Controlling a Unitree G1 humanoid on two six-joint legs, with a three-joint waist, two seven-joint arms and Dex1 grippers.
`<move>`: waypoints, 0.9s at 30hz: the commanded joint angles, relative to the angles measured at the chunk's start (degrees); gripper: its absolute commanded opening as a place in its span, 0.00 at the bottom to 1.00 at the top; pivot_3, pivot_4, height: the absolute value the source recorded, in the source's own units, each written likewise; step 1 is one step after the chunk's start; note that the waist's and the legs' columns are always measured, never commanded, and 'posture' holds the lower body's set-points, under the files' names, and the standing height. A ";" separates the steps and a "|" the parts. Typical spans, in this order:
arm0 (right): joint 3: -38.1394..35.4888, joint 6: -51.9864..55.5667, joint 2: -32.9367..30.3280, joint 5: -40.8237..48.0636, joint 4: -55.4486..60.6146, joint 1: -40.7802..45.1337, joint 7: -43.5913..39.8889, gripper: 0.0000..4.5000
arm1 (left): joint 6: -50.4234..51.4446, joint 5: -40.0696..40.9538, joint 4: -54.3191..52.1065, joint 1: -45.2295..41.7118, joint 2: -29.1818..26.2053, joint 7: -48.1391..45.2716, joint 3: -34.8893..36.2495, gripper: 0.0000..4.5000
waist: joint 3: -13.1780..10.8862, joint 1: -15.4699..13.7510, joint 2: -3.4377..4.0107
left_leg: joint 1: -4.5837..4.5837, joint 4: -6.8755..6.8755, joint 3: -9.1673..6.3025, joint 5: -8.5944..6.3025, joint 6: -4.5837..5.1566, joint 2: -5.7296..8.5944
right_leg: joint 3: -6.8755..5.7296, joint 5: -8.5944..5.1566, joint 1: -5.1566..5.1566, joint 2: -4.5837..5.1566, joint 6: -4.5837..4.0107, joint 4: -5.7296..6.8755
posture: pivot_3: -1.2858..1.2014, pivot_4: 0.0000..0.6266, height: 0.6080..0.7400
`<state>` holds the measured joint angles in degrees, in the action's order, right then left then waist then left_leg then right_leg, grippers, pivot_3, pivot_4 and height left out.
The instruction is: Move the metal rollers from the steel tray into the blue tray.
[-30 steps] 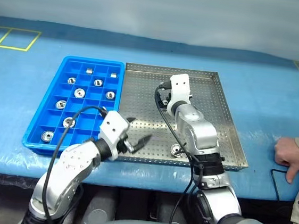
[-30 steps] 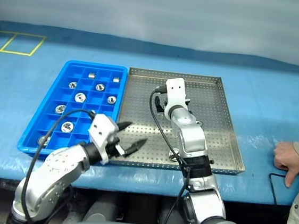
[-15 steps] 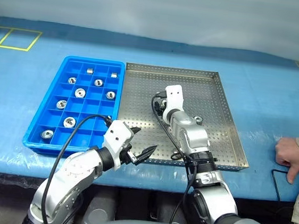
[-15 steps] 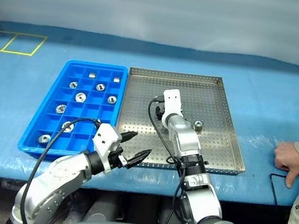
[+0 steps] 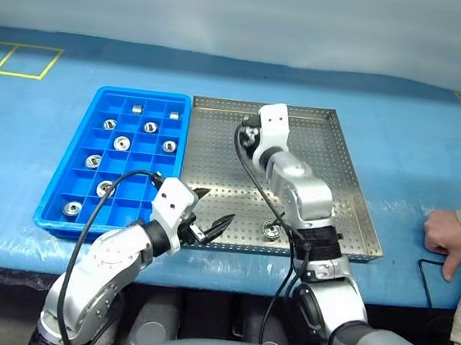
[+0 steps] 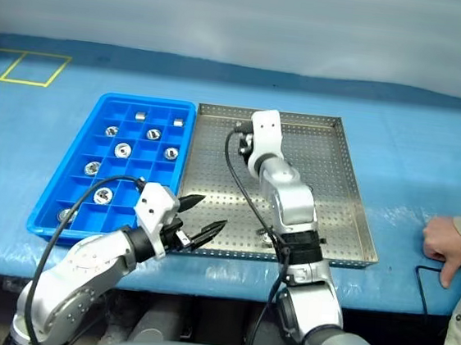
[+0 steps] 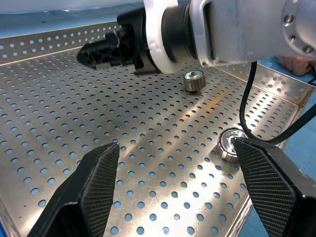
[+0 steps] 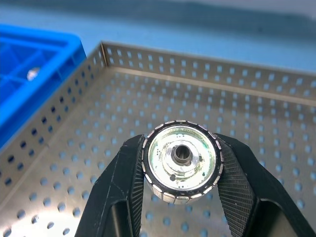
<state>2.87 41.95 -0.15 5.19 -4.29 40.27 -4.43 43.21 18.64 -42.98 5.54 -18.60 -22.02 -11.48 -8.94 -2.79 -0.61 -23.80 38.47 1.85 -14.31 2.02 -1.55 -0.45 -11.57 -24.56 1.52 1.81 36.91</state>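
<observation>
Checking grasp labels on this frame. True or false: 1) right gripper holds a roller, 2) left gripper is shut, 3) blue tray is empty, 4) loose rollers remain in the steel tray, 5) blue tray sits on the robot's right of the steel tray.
1) True: the right gripper clamps a shiny silver metal roller.
2) False: the left gripper is open and empty.
3) False: the bright blue compartmented plastic tray already holds several rollers.
4) True: two loose rollers lie on the perforated steel tray.
5) False: it sits on the left.
</observation>
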 commanded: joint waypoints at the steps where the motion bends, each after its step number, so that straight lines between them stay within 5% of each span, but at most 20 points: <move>1: 0.47 0.32 0.40 1.21 3.75 3.31 -1.72 0.38 | -1.90 -0.50 -1.77 0.26 1.95 3.73 3.07 0.90 | 0.00 -0.13 0.00 | 0.01 -0.03 0.00 0.00 0.00 0.00 | 0.00 0.00 0.00 0.00 0.01 -0.01 | 0.62 0.24 1.00; 7: 4.41 -1.30 2.40 1.12 2.19 4.97 -4.68 0.38 | -4.15 -4.02 -1.30 1.01 10.21 16.90 13.69 0.90 | 0.00 -1.16 -0.02 | 0.06 -0.34 -0.01 0.06 -0.10 0.01 | 0.00 0.13 -0.04 -0.01 -0.24 -0.05 | 0.65 0.24 1.00; 12: 8.17 -3.19 5.05 0.60 -0.52 5.20 -7.00 0.38 | -5.01 -5.67 -4.87 5.13 11.04 20.34 19.36 0.90 | 0.01 -2.43 -0.02 | 0.09 -0.56 -0.13 0.12 -0.19 0.00 | -0.13 0.04 -0.06 -0.06 -0.37 -0.05 | 0.68 0.24 1.00; 27: 12.43 -7.18 8.73 -0.14 -9.97 4.55 -11.20 0.38 | -5.96 -8.51 -12.14 16.26 13.80 24.86 19.14 0.90 | 0.01 -11.03 -0.05 | 0.04 -0.53 -0.28 0.17 -0.32 -0.03 | -0.35 -0.37 -0.07 -0.04 -0.45 -0.07 | 0.74 0.24 1.00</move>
<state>15.28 36.59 7.22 5.04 -14.71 44.09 -15.14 38.17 11.02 -52.03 21.78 -4.70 2.55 8.24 -8.94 -13.82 -0.66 -23.77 37.93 1.56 -14.14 1.70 -1.59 -0.81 -11.95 -24.64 1.47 1.35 36.84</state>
